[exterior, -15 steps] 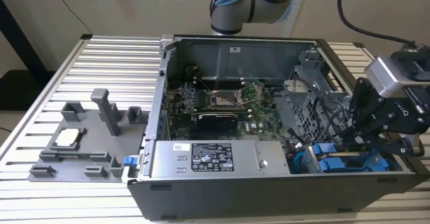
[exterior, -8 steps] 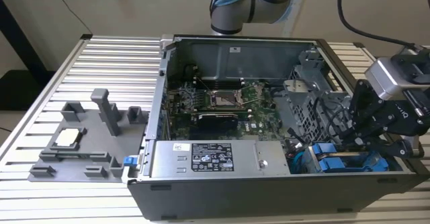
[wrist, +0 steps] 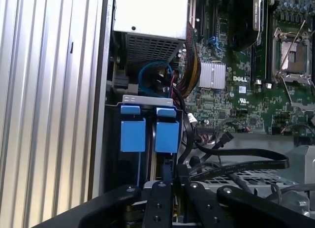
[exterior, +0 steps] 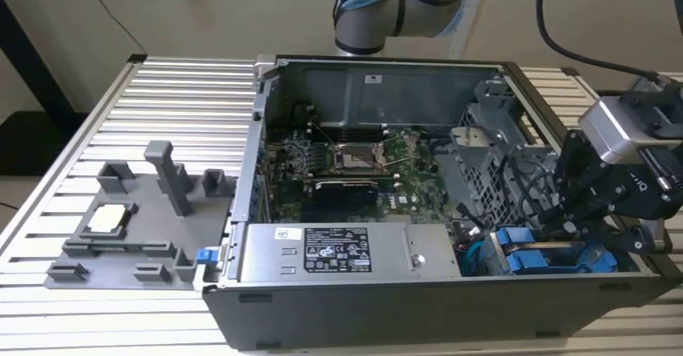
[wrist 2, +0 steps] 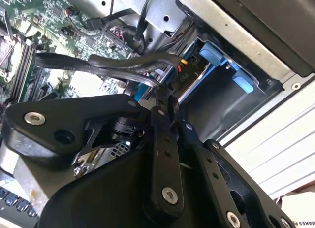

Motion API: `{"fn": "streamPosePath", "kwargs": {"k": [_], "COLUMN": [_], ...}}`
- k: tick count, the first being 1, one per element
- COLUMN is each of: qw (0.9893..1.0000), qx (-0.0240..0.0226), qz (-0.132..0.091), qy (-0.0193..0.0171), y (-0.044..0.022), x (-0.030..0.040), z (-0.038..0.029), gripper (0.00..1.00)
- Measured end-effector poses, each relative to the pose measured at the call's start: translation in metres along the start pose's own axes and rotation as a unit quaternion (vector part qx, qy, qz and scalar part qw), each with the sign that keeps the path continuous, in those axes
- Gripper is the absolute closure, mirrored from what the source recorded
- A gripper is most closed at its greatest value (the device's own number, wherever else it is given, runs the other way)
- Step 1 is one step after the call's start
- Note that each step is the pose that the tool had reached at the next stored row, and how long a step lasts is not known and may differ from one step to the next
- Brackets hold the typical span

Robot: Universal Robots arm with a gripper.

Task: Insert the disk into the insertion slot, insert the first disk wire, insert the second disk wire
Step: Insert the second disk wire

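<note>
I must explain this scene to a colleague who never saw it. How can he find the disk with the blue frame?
Start at the open computer case on the ribbed metal table. Go to its front corner on the exterior view's right, beside the silver power supply, where the claw reaches in. The disk sits upright in the insertion slot; its bright blue plastic tabs set it apart from the grey metal and black cables around it.
</note>
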State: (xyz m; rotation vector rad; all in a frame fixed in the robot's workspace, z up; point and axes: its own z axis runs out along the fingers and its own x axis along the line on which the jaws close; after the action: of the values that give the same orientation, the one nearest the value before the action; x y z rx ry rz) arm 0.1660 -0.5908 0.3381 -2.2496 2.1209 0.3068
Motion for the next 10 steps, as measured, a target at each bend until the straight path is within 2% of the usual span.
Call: {"fn": "streamPosePath", "kwargs": {"k": [6,9,10], "qw": [1.0,1.0,1.0], "qx": [0.0,0.0002,-0.0001], "qz": [0.0,0.0,0.0], "qy": [0.0008,-0.0003,-0.0004], "y": [-0.0006,-0.0009,-0.0008], "x": [0.0013,0.0015,0.0015], "z": [0.0046,0.0058,0.0055], "gripper": [0.84,0.84,0.76]}}
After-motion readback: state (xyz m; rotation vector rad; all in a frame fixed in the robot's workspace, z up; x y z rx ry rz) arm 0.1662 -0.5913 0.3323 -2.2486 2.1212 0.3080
